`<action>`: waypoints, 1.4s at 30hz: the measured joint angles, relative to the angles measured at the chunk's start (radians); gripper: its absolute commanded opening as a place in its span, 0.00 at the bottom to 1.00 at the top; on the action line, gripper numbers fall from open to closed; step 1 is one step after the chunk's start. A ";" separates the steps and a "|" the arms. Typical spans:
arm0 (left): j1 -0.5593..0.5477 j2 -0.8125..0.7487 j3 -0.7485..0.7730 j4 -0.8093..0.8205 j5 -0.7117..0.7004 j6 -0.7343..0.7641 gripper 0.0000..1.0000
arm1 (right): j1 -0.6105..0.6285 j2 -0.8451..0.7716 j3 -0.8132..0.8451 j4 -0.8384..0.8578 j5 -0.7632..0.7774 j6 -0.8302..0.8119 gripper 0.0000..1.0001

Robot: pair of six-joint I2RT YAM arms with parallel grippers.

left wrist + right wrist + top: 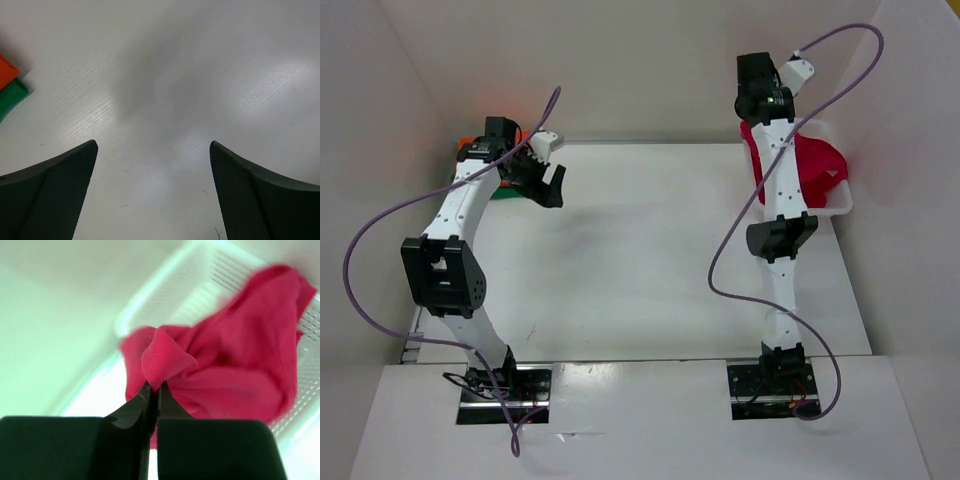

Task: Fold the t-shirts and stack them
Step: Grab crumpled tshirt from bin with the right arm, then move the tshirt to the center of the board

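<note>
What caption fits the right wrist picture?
Right gripper shut on the soft magenta-red cloth t-shirt at the white plastic mesh basket.

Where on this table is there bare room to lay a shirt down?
The white middle of the table is bare, bordered by the left arm, the right arm and the back wall. Crowded spots: the far left corner, with the orange t-shirt and green t-shirt, and the far right, with the basket and magenta-red t-shirt.
</note>
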 measured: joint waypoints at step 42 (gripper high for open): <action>0.126 -0.521 -0.304 0.017 -0.064 -0.012 0.99 | 0.694 -1.035 -1.700 0.563 -0.671 -0.291 0.87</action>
